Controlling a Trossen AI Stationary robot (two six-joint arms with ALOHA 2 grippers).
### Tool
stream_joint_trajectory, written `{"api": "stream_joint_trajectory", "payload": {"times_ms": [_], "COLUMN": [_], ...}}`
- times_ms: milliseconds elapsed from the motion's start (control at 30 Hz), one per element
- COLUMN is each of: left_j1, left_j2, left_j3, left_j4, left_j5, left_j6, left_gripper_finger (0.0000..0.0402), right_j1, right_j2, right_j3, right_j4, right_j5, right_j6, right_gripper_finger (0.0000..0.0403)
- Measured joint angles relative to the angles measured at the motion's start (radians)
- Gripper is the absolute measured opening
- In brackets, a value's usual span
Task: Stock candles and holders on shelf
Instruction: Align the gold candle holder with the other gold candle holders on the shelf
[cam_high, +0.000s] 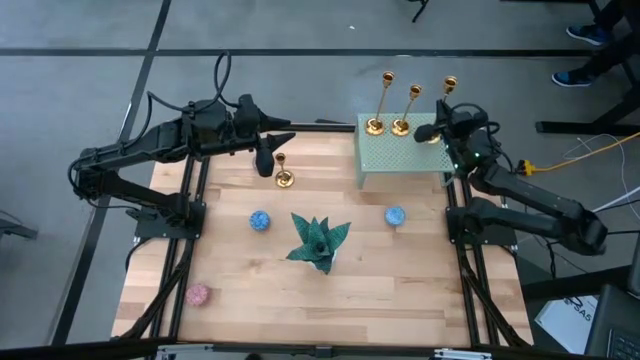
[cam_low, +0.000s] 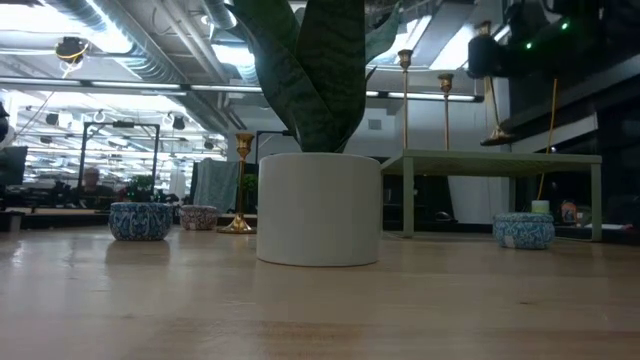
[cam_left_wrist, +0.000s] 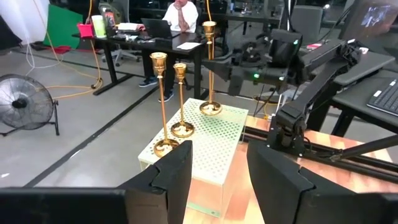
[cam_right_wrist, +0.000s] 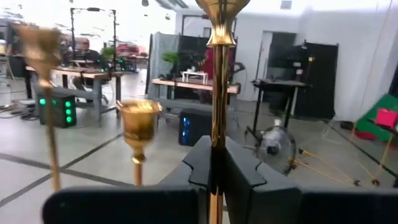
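The pale green shelf (cam_high: 400, 158) stands at the table's far right. Two gold holders (cam_high: 375, 125) (cam_high: 400, 127) stand on it by their bases. A third holder (cam_high: 448, 88) is over its right end, and my right gripper (cam_high: 432, 132) is shut on it. The fourth holder (cam_high: 283, 178) stands on the table at the far left. My left gripper (cam_high: 265, 160) hovers open above it, nothing between its fingers (cam_left_wrist: 177, 168). Two blue candles (cam_high: 260, 220) (cam_high: 394, 215) and a pink candle (cam_high: 197, 294) rest on the wood. My right gripper pinches the third holder's thin stem (cam_right_wrist: 216, 124) between its two fingers, below the cup top (cam_right_wrist: 221, 12). The fingers come in about level from the table's right side and lie across the stem. The holder hangs slightly tilted, its flared base (cam_low: 497, 136) just above the shelf top.
A teal spiky plant ornament (cam_high: 318, 240) in a white pot (cam_low: 320, 210) stands mid-table. Another small candle (cam_low: 198, 216) sits behind the left blue one in the low view. A person (cam_left_wrist: 180, 12) sits at a desk beyond the table.
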Motion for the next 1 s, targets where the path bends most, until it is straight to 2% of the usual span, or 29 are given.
{"api": "stream_joint_trajectory", "payload": {"times_ms": [100,300,500,633,1000], "left_j1": [0.000,0.002,0.002,0.002,0.002], "left_j2": [0.000,0.000,0.000,0.000,0.000], "left_j3": [0.000,0.000,0.000,0.000,0.000], "left_j4": [0.000,0.000,0.000,0.000,0.000], "left_j5": [-0.015,-0.030,-0.030,-0.030,-0.031], "left_j6": [0.000,0.042,0.046,0.063,0.095], "left_gripper_finger": [0.0151,0.0151,0.0149,0.0150,0.0149], "right_j1": [-0.065,-0.165,-0.212,-0.231,-0.239], "right_j2": [0.041,0.159,0.244,0.280,0.300], "right_j3": [-0.002,-0.002,-0.002,-0.002,-0.001], "right_j4": [0.005,0.131,0.197,0.235,0.239], "right_j5": [-0.044,-0.162,-0.165,-0.206,-0.219], "right_j6": [0.037,0.062,0.086,0.090,0.092], "right_gripper_finger": [0.0022,0.0022,0.0022,0.0022,0.0034]}}
